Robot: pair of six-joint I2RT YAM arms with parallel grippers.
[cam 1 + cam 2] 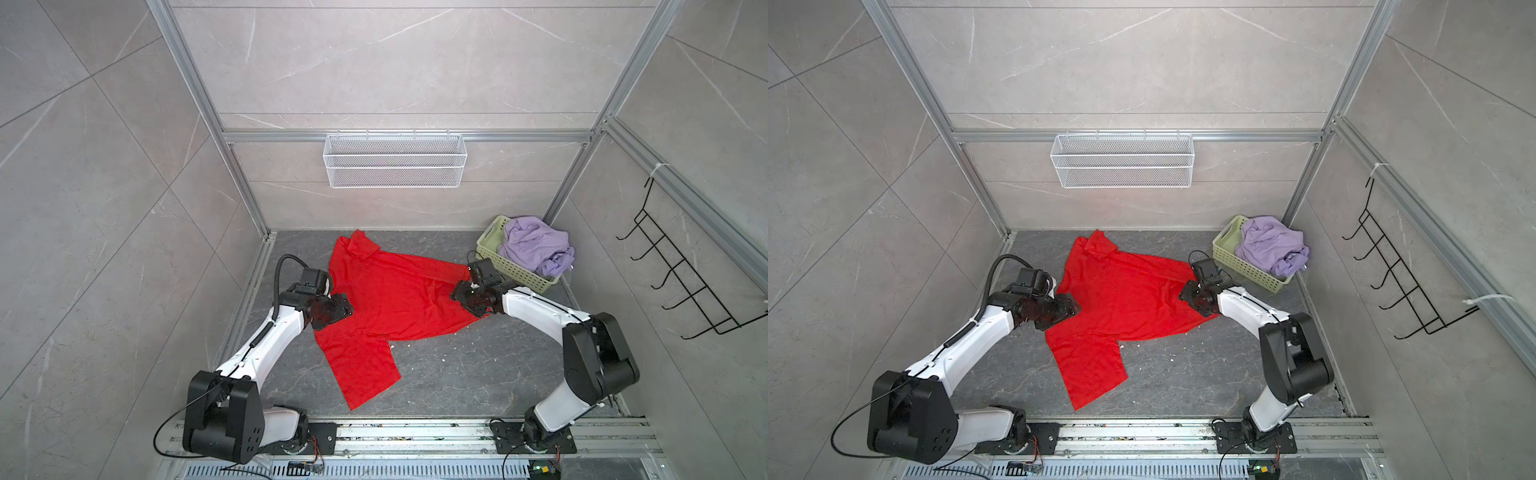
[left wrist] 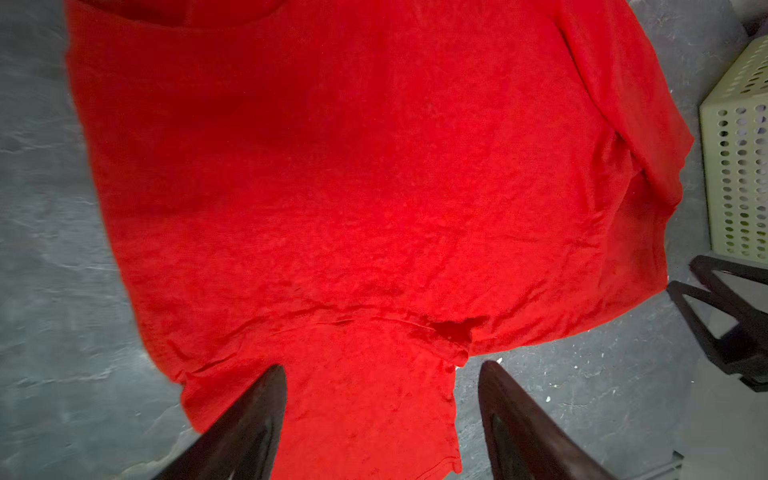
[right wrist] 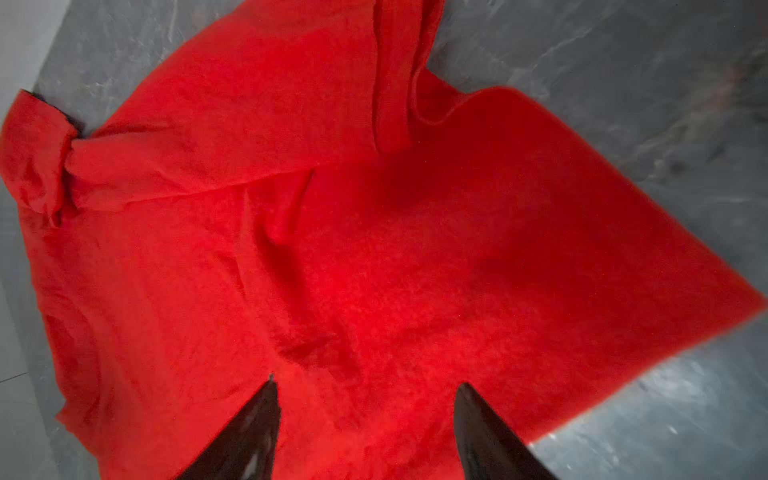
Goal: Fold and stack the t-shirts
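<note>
Left wrist view looks down on the red t-shirt with the left gripper just over its edge. The fingers are spread wide and nothing is pinched between them. The right wrist view shows the same for the right gripper: it is spread apart above red cloth and holds nothing.

In both top views the red t-shirt lies opened out on the dark table, in the middle, with a gripper at each end. The lilac t-shirt sits bundled in the green basket at the back right corner, near the right gripper.

The red t-shirt should handle as light, limp and unbreakable. It will sag, drag and crease if lifted by one point, and it lies flat enough that a finger probably has to press down and scoop under an edge. The best holds look like the two corners of the end on the right and the shoulder area on the left, taken together so the cloth stays taut.

One sleeve points toward the back wall, crumpled on itself. The other points toward the front rail and lies flat. So the body's long axis runs left to right across the table, slightly skewed. The neck seems to be at the left end, but the left arm hides it, so I cannot be sure.
</note>
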